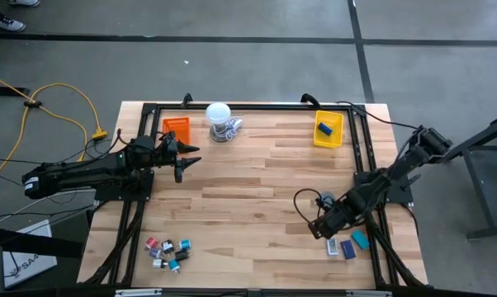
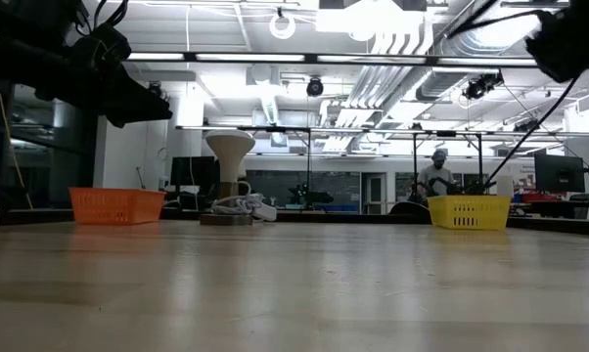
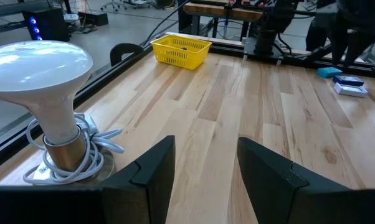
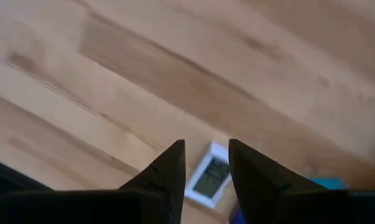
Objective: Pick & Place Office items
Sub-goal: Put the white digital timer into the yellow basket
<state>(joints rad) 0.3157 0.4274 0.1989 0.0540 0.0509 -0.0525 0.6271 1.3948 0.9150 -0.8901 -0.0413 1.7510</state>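
Three flat office items lie at the table's near right: a grey-white block (image 1: 333,247) (image 4: 209,177), a blue block (image 1: 347,247) and a teal block (image 1: 361,239). My right gripper (image 1: 323,229) (image 4: 206,163) hovers just above them, pointing down, open, with nothing between its fingers; the grey-white block shows below the gap. A cluster of small red, black, teal and white bits (image 1: 168,252) lies at the near left. My left gripper (image 1: 186,161) (image 3: 206,168) waits open and level at the far left, near the orange tray (image 1: 176,128).
A yellow tray (image 1: 328,128) (image 3: 181,50) at the far right holds a blue piece. A white round-topped object (image 1: 220,122) (image 3: 38,68) with a coiled cord stands at the far middle. A black frame (image 1: 360,165) borders the table. Bare wood lies in the middle.
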